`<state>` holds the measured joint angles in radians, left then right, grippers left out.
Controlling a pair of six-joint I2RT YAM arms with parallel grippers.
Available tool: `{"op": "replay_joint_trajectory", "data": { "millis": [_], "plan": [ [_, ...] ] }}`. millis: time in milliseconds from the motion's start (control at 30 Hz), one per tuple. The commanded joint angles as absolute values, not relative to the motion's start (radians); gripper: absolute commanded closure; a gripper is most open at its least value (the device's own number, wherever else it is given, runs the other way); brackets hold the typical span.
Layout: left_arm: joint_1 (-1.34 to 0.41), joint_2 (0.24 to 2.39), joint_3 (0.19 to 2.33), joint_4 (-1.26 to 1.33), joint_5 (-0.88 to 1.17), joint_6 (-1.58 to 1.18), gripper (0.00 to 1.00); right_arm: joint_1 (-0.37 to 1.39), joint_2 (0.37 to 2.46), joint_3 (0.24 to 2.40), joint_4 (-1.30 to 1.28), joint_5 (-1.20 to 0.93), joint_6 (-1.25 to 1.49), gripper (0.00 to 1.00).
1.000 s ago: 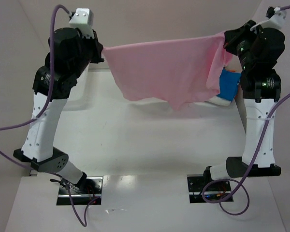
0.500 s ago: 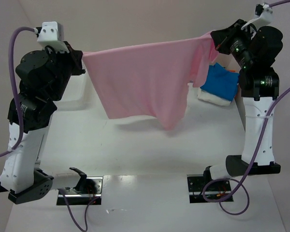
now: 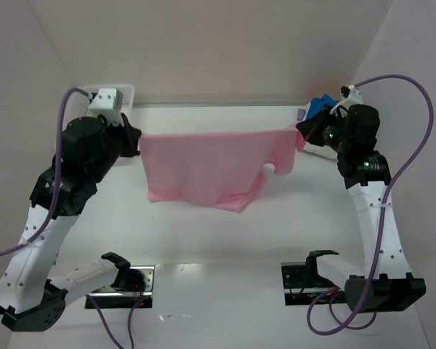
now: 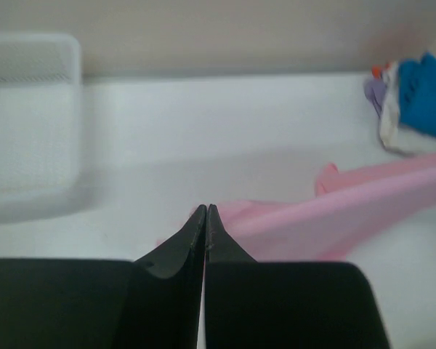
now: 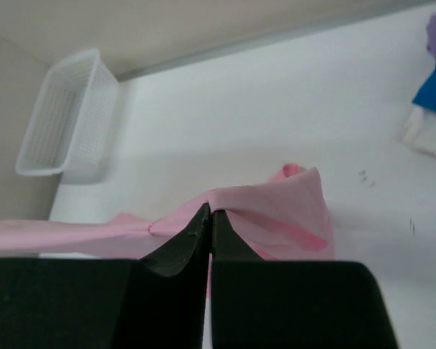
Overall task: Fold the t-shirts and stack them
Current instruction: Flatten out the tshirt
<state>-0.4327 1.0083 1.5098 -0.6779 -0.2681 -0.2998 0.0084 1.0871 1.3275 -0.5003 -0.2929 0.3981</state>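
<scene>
The light pink t-shirt (image 3: 211, 166) hangs stretched between my two grippers over the far half of the table, its lower edge near the table top. My left gripper (image 3: 139, 141) is shut on its left corner; the cloth (image 4: 334, 218) trails right from the fingertips. My right gripper (image 3: 299, 132) is shut on its right corner, pink cloth (image 5: 276, 207) draped over the closed tips. The bright blue t-shirt (image 3: 320, 107) lies on a pile with white and lavender cloth behind the right gripper, also in the left wrist view (image 4: 425, 94).
A white plastic mesh basket (image 3: 120, 94) stands at the far left, also in the left wrist view (image 4: 29, 123) and right wrist view (image 5: 65, 116). The arm bases (image 3: 123, 280) sit at the near edge.
Both grippers have moved down and back toward the near side, lowering the stretched pink t-shirt toward the table. The shirt now hangs lower and shorter in view.
</scene>
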Motion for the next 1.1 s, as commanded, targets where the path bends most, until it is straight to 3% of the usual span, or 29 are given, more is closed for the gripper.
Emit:
{"op": "replay_joint_trajectory", "data": {
  "millis": [0,267,500,533,600,733,833,1067],
  "plan": [
    [-0.416,0.903,1.368,-0.702,-0.009,-0.377,1.00,-0.011,1.022,1.242,-0.462,-0.262,0.373,1.00],
    [-0.416,0.831,1.132,-0.801,0.437,-0.350,1.00,-0.003,1.053,1.177,-0.442,-0.250,0.368,1.00],
    [-0.416,0.782,1.016,-0.819,0.510,-0.369,0.95,-0.002,1.077,1.177,-0.433,-0.239,0.368,1.00],
    [-0.416,0.779,0.980,-0.813,0.526,-0.377,0.86,-0.002,1.077,1.173,-0.430,-0.242,0.368,1.00],
    [-0.416,0.771,0.950,-0.813,0.541,-0.383,0.47,0.000,1.077,1.163,-0.423,-0.249,0.368,1.00],
    [-0.416,0.735,0.928,-0.813,0.493,-0.396,0.14,0.017,1.077,1.146,-0.423,-0.239,0.368,1.00],
    [-0.416,0.759,0.951,-0.805,0.439,-0.396,0.02,0.024,1.066,1.137,-0.433,-0.229,0.368,1.00],
    [-0.428,0.868,0.944,-0.715,0.503,-0.405,0.00,0.026,1.053,1.086,-0.433,-0.229,0.368,1.00]
  ]
}}
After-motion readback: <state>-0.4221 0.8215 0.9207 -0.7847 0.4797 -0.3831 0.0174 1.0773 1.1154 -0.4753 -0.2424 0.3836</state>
